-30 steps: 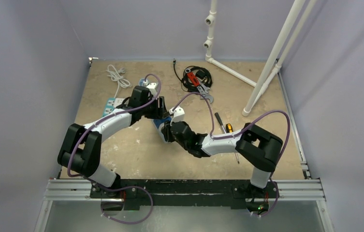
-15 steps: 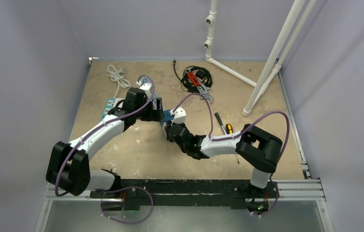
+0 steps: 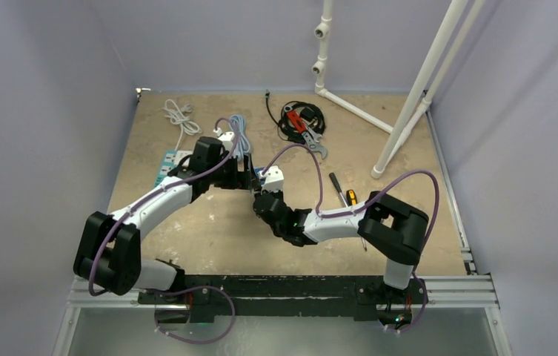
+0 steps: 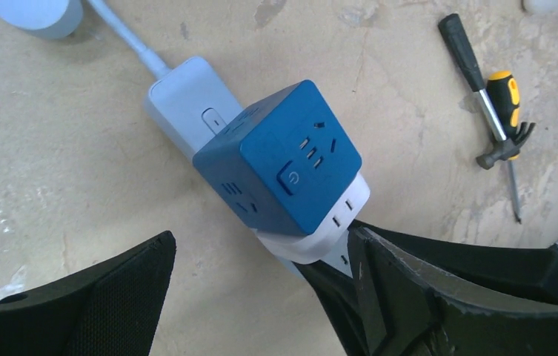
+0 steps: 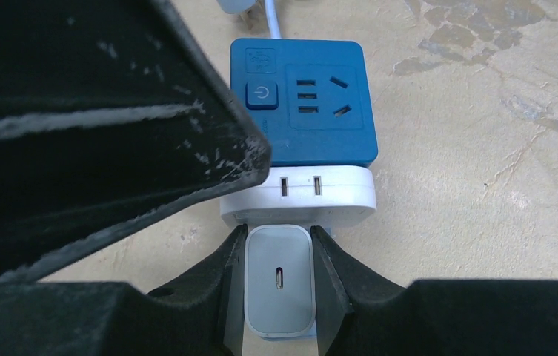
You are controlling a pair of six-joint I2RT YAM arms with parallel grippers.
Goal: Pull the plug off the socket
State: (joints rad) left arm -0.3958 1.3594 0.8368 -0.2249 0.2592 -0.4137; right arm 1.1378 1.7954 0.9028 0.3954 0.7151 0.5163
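At mid-desk, a little toward the far left corner, the top view shows the left gripper (image 3: 248, 178) and the right gripper (image 3: 262, 194) meeting nose to nose. Only a sliver of the blue socket (image 3: 258, 176) shows between them. A white cord (image 3: 179, 113) lies coiled in the far left corner, and a teal power strip (image 3: 169, 163) lies by the left edge. A black cable bundle (image 3: 299, 119) sits at the middle of the far edge. A screwdriver (image 3: 335, 185) and a hammer (image 3: 351, 197) lie right of centre.

From the left wrist, the socket is a blue cube on a white base, resting tilted on the desk. A pale block with a cord (image 4: 190, 104) is joined to its far side. The left gripper is spread wide, with one finger well off to the cube's left and the other just beside the white base. It grips nothing.

From the right wrist, the plug (image 5: 279, 282), a small pale charger with a slot in its face, sits pinched between the right gripper's fingers (image 5: 229, 285). Its far end butts against the socket's white base, so it looks seated. A black finger of the left gripper fills the upper left of this view.
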